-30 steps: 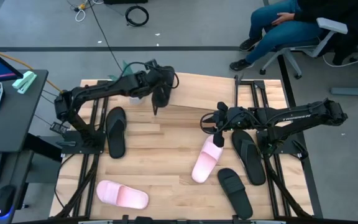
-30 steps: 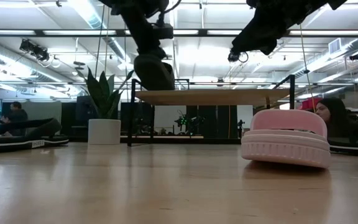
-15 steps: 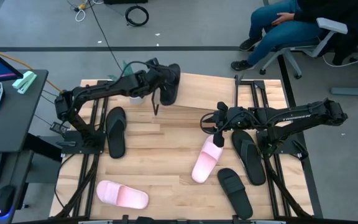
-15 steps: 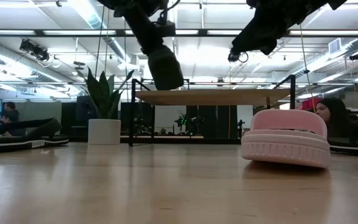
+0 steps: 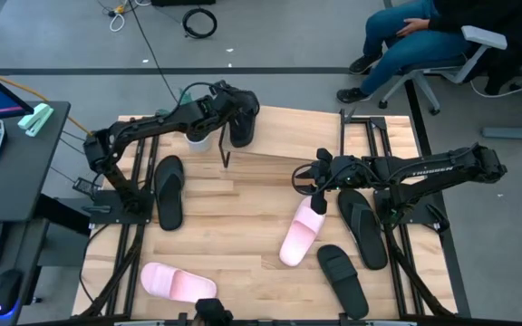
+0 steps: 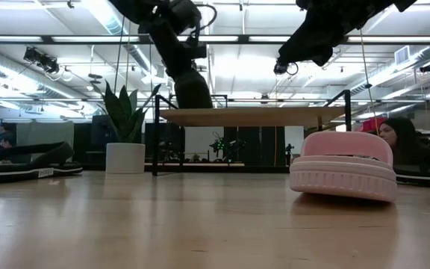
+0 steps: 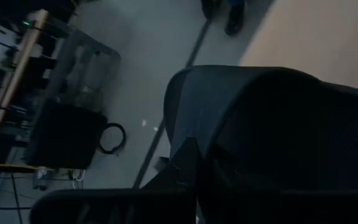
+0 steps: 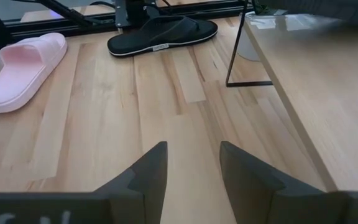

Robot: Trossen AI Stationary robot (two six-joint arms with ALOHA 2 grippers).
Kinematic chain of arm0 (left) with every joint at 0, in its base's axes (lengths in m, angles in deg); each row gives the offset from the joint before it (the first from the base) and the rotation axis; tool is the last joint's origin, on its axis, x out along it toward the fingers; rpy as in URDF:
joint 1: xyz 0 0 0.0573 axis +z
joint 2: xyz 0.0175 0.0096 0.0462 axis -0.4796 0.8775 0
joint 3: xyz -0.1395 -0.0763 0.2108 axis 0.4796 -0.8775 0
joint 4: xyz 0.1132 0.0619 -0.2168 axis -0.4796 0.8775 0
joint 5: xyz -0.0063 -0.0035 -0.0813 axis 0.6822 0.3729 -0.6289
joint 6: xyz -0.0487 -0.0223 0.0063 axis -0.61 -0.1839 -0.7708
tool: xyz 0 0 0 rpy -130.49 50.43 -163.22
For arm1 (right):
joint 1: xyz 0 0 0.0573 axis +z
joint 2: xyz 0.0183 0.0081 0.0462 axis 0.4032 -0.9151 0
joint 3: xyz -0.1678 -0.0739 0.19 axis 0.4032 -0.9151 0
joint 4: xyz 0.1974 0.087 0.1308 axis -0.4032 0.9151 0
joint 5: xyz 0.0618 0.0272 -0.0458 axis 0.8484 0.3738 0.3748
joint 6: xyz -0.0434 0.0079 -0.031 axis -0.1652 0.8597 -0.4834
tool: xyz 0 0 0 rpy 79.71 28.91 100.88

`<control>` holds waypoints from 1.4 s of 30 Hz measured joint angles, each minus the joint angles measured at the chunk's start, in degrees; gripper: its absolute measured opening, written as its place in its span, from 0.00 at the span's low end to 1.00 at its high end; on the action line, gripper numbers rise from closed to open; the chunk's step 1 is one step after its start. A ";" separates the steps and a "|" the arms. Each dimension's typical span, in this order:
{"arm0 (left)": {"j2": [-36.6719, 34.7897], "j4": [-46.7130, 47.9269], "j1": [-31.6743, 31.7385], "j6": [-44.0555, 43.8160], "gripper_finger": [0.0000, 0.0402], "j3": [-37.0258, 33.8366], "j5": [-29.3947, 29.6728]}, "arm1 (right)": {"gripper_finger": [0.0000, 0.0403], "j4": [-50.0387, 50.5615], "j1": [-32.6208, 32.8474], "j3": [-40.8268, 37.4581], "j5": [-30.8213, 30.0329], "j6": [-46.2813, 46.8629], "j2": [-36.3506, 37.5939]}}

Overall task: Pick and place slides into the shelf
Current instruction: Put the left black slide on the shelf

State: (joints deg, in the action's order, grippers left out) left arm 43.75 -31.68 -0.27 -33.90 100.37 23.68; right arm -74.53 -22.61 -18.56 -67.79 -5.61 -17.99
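**High view: black slide carried to the shelf's left end**

High view shows the left gripper [image 5: 234, 122] clamped on a black slide [image 5: 241, 122], holding it over the left end of the shelf [image 5: 315, 136]. A second ago the slide hung near the shelf's front edge; it has since travelled back over the wood top board. That puts the carry close to done, with lowering and release likely next.

The held slide's long axis runs roughly front to back across the shelf, tilted steeply in the low view; which end is the toe is hard to tell there.

The right gripper [image 5: 318, 186] waits, jaws part open and empty, above a pink slide [image 5: 299, 234]. Other slides lie on the table [image 5: 234, 235], unmoved.
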 joint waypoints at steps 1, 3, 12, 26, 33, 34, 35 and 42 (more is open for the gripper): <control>0.37 0.46 0.06 0.57 0.04 0.00 -0.02 | 0.38 -0.01 0.00 0.00 0.00 0.00 0.00; 0.83 1.35 0.17 1.99 0.05 0.11 -0.01 | 0.38 0.01 0.00 0.00 0.00 0.00 0.00; 1.49 2.80 0.21 6.01 0.17 -0.01 7.12 | 0.38 0.33 0.15 0.00 0.00 -0.42 0.00; 1.58 2.29 -0.64 8.91 0.42 -0.09 11.76 | 0.38 0.24 0.13 0.00 0.00 -0.53 0.00; 1.53 2.29 -3.32 10.25 0.50 -0.09 16.73 | 0.38 0.22 0.13 0.00 0.00 -0.55 -0.02; 1.53 2.26 -3.70 10.86 0.51 -0.09 17.72 | 0.38 0.22 0.13 0.00 0.00 -0.56 -0.02; 1.53 2.24 -4.06 11.59 0.52 -0.09 18.48 | 0.38 0.22 0.13 0.00 0.00 -0.55 -0.02; 1.51 2.26 -6.37 13.43 0.57 -0.09 19.85 | 0.38 0.22 0.13 0.00 0.00 -0.53 -0.02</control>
State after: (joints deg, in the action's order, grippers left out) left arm 45.26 -29.41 -6.65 -20.46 100.28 43.53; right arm -74.31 -22.48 -18.56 -67.79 -6.13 -18.01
